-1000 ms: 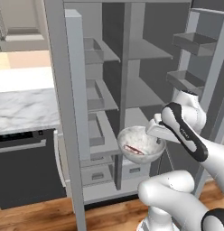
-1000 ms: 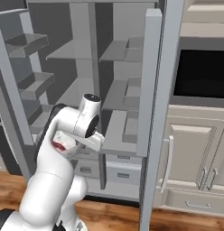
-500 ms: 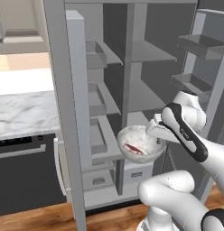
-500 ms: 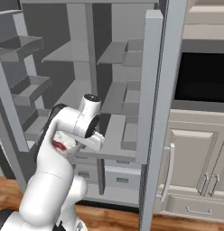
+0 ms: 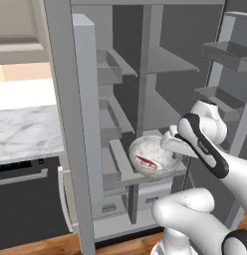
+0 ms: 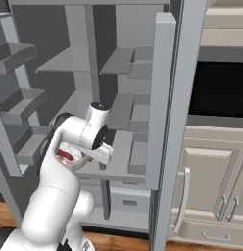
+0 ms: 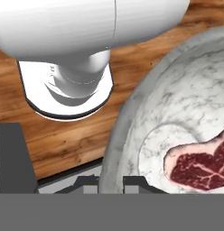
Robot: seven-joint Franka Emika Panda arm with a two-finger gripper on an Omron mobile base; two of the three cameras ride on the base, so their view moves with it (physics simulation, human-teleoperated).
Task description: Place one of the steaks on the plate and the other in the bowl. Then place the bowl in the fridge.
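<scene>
My gripper [image 5: 170,145] is shut on the near rim of the speckled whitish-grey bowl [image 5: 154,155] and holds it in the air in front of the open fridge [image 5: 160,62], level with a middle shelf. A marbled red steak [image 5: 144,161] lies inside the bowl. In the hand view the bowl's rim [image 7: 125,131] runs between my fingertips [image 7: 86,182], with the steak [image 7: 198,167] at the right. From the right base view the bowl [image 6: 64,156] peeks out behind my arm, close to the gripper [image 6: 89,158]. The plate is out of view.
The fridge's left door [image 5: 63,109] and right door [image 6: 165,122] stand open, with bins [image 5: 222,52] on the door. Drawers [image 5: 150,191] sit low inside. A marble counter [image 5: 21,132] over a black appliance [image 5: 26,199] lies left; an oven [image 6: 221,90] and cabinets [image 6: 211,166] lie right.
The whole picture has shifted: the base has driven closer to the fridge, and its shelves loom larger. The bowl stays in my shut gripper, held the same way.
</scene>
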